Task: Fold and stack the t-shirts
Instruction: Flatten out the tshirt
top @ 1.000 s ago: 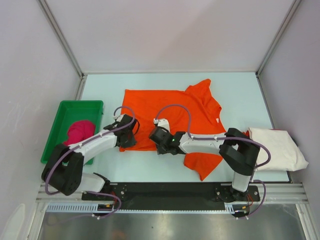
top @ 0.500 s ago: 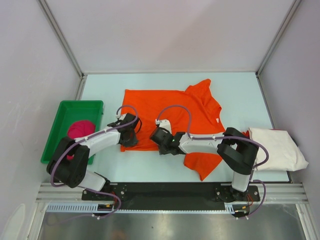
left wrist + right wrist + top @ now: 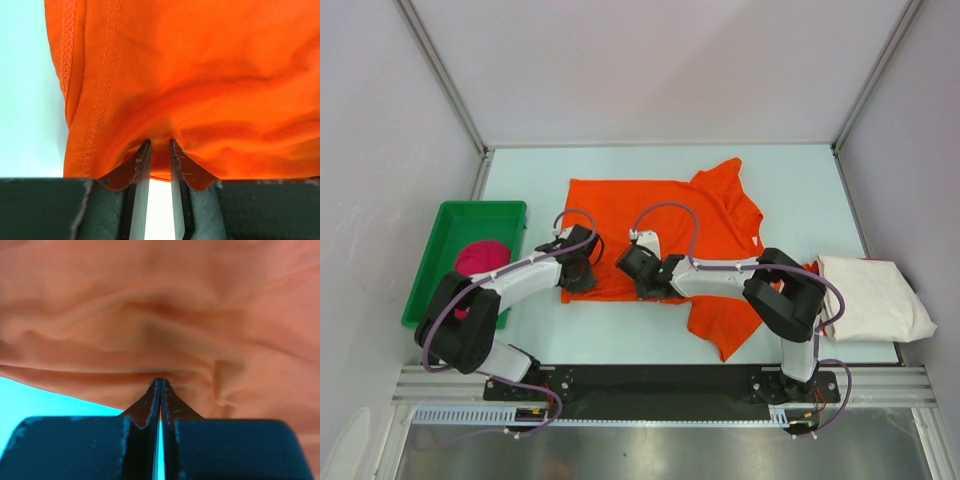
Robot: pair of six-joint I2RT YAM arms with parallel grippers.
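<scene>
Right gripper (image 3: 160,382) newly closes, pinching bright orange cloth t-shirt (image 3: 640,205) hem | left gripper (image 3: 159,145) slightly open at same hem, further left.

On my feed the orange t-shirt (image 3: 650,210) is a bright, plain orange, with matching orange stitching along its hem. The magenta-pink t-shirt (image 3: 480,258) is plain too, and the tray (image 3: 450,222) around it is green. The off-white t-shirt (image 3: 875,295) has no print. The table (image 3: 800,180) reads pale mint. I see the left arm (image 3: 520,285) and right arm (image 3: 720,282) in white and black, each with 1 purple cable (image 3: 665,207). The right fingers (image 3: 142,440) look black.
</scene>
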